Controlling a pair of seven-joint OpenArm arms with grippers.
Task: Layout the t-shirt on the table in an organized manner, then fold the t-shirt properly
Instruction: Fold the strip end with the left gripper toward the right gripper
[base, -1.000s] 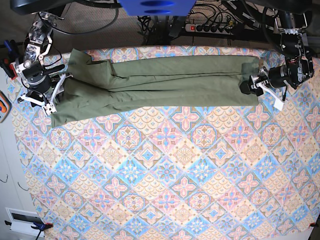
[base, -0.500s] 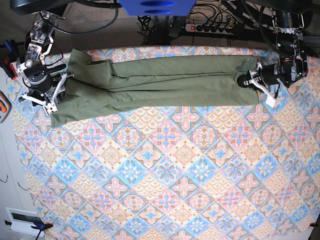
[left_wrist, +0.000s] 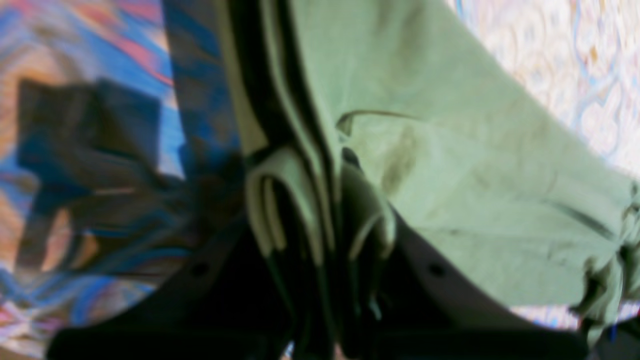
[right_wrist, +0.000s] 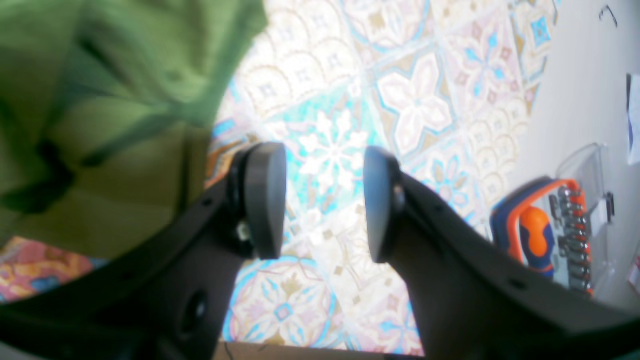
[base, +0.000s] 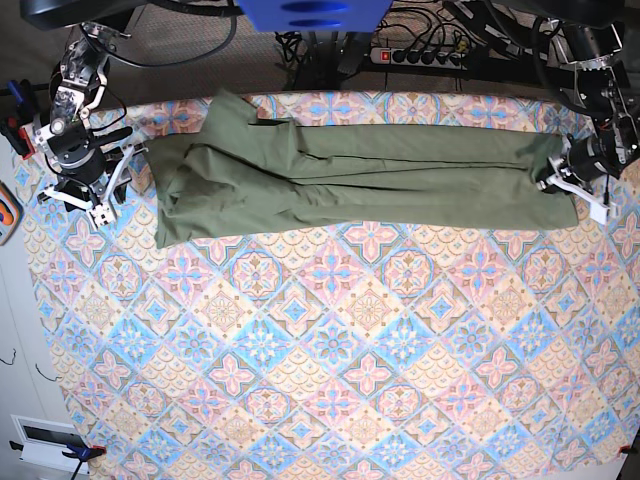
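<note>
Since a second ago the t-shirt (base: 350, 175) has slid rightward along the far desk (base: 330, 380), apparently pinched in the left end effector (base: 563, 175), while the right end effector (right_wrist: 320, 200), gaping empty, has stayed still.

t-shirt (base: 350, 175) across table's (base: 330, 380) far side

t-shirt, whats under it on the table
Only the patterned table shows around the t-shirt; no lump suggests anything beneath, but the cloth hides that surface. The left gripper is shut on folds at one end; the right gripper is open beside the other.
</note>
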